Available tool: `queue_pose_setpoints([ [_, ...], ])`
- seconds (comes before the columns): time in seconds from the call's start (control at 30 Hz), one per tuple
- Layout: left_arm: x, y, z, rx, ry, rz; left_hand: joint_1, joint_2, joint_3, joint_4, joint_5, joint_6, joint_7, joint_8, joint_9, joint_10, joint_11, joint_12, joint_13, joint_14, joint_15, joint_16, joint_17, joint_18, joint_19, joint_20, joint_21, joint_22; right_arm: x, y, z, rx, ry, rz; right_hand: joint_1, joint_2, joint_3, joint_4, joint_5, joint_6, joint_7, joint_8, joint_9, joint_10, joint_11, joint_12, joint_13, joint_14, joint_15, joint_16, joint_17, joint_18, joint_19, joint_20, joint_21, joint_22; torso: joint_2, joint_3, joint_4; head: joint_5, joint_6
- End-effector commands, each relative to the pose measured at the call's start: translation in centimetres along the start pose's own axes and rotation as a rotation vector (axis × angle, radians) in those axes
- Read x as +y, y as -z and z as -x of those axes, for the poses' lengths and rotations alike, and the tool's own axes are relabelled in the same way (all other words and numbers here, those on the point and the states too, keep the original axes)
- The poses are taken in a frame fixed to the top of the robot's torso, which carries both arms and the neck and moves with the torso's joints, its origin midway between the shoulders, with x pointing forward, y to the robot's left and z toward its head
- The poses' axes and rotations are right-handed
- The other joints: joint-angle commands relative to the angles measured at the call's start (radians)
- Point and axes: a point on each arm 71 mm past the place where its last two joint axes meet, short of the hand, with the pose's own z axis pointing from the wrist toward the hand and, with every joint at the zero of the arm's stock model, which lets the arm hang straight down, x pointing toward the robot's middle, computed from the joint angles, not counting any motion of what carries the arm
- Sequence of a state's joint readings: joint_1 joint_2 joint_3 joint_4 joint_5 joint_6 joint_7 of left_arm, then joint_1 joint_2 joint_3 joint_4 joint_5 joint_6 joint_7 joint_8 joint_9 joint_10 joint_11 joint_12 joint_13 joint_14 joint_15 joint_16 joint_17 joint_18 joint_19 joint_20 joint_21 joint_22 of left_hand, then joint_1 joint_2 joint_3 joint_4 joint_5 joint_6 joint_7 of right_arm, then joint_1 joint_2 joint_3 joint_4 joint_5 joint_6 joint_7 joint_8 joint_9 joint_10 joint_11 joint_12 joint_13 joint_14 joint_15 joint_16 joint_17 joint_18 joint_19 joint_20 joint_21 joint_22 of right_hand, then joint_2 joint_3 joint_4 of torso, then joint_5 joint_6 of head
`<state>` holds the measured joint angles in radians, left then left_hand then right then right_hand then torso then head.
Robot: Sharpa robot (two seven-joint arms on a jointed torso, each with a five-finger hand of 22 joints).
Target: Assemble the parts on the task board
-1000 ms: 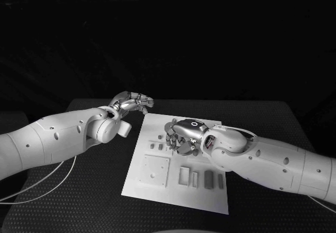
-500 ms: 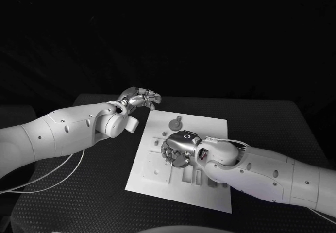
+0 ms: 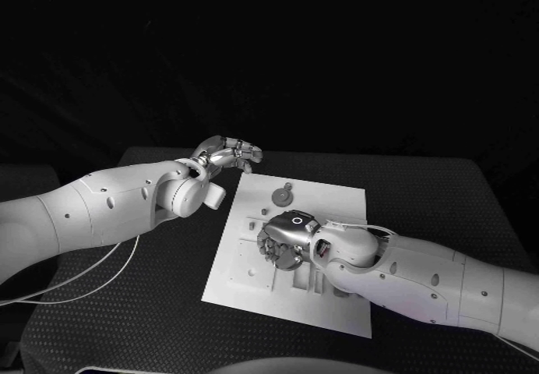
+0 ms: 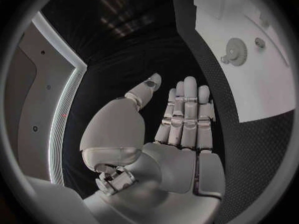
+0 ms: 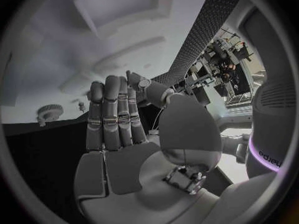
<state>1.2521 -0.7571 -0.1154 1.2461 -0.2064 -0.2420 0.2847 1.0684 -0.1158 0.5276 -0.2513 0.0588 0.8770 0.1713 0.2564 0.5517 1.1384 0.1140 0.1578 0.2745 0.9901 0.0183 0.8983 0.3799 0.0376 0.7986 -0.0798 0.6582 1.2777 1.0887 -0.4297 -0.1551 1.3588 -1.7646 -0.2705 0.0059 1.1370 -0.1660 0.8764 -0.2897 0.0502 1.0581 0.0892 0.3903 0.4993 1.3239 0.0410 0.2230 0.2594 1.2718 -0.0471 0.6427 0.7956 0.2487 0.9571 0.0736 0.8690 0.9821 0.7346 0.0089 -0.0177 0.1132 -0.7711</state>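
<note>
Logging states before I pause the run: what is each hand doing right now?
Left hand: open, fingers extended, holding nothing, beside the task board.
Right hand: partly closed, fingers curled, nothing in it, over the board.

The head camera looks obliquely down on the tabletop (image 3: 135, 327) from above, while each wrist fisheye sits close behind its own hand, all three sharing the white task board (image 3: 337, 199).
</note>
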Motion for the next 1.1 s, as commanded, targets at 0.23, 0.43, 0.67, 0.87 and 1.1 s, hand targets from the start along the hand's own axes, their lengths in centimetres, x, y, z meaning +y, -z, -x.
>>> queue_pose_setpoints([
  [0.23, -0.25, -0.09, -0.21, 0.004, 0.009, -0.013, -0.004, -0.001, -0.004, 0.004, 0.001, -0.004, 0.0, 0.001, -0.001, -0.001, 0.003, 0.004, -0.001, 0.0, 0.002, -0.007, 0.002, 0.008, 0.006, 0.001, -0.003, 0.001, 0.21, -0.17, -0.96, 0.026, 0.018, 0.008, -0.004, 0.005, 0.001, 0.001, 0.003, 0.006, 0.003, 0.002, 0.001, 0.007, 0.0, -0.002, 0.002, 0.001, -0.009, 0.001, 0.002, 0.013, 0.008, -0.002, 0.007, 0.001, 0.0, 0.0012, 0.0002, 0.004, -0.005],
  [0.43, -0.25, -0.09, -0.24, 0.006, 0.009, -0.012, -0.005, -0.001, -0.004, 0.004, 0.001, -0.004, 0.0, 0.001, -0.001, -0.001, 0.003, 0.004, -0.001, 0.0, 0.002, -0.007, 0.002, 0.008, 0.006, 0.001, -0.003, 0.001, 0.12, -0.28, -1.06, 0.029, 0.028, 0.004, -0.004, 0.005, 0.0, 0.001, 0.003, 0.006, 0.003, 0.002, 0.002, 0.007, 0.0, -0.003, 0.003, 0.002, -0.009, 0.001, 0.003, 0.013, 0.008, -0.002, 0.007, 0.002, 0.0, 0.0016, -0.0015, 0.007, -0.008],
  [0.67, -0.25, -0.09, -0.33, 0.01, 0.01, -0.011, -0.005, -0.002, -0.004, 0.005, 0.001, -0.004, 0.0, 0.001, -0.001, -0.001, 0.003, 0.004, -0.001, -0.001, 0.002, -0.007, 0.002, 0.008, 0.006, 0.001, -0.004, 0.002, -0.09, -0.31, -1.21, 0.035, 0.041, -0.004, -0.005, 0.005, 0.0, 0.001, 0.003, 0.006, 0.003, 0.002, 0.002, 0.007, 0.0, -0.003, 0.003, 0.002, -0.009, 0.001, 0.003, 0.013, 0.008, -0.002, 0.007, 0.002, -0.001, 0.0016, -0.0015, 0.006, -0.008],
  [0.87, -0.24, -0.11, -0.38, 0.013, 0.011, -0.009, -0.005, -0.002, -0.004, 0.005, 0.001, -0.005, 0.0, 0.001, -0.002, -0.002, 0.003, 0.004, -0.001, -0.001, 0.002, -0.007, 0.003, 0.008, 0.006, 0.001, -0.004, 0.002, -0.16, -0.34, -1.23, 0.034, 0.066, -0.011, -0.004, 0.005, 0.0, 0.001, 0.003, 0.006, 0.003, 0.001, 0.003, 0.007, -0.001, -0.003, 0.004, 0.002, -0.009, 0.001, 0.004, 0.013, 0.008, -0.002, 0.008, 0.002, -0.001, 0.0016, -0.0023, 0.006, -0.007],
  [1.1, -0.22, -0.1, -0.33, 0.012, 0.011, -0.008, -0.005, -0.002, -0.004, 0.006, 0.001, -0.005, 0.0, 0.001, -0.002, -0.003, 0.003, 0.004, -0.002, -0.001, 0.002, -0.008, 0.003, 0.008, 0.006, 0.001, -0.004, 0.002, 0.18, -0.51, -1.39, 0.057, 0.067, -0.002, -0.004, 0.005, 0.0, 0.001, 0.003, 0.006, 0.003, 0.001, 0.003, 0.007, -0.001, -0.003, 0.005, 0.002, -0.009, 0.001, 0.004, 0.013, 0.008, -0.002, 0.008, 0.002, 0.0, 0.0011, -0.0016, 0.003, -0.009],
])
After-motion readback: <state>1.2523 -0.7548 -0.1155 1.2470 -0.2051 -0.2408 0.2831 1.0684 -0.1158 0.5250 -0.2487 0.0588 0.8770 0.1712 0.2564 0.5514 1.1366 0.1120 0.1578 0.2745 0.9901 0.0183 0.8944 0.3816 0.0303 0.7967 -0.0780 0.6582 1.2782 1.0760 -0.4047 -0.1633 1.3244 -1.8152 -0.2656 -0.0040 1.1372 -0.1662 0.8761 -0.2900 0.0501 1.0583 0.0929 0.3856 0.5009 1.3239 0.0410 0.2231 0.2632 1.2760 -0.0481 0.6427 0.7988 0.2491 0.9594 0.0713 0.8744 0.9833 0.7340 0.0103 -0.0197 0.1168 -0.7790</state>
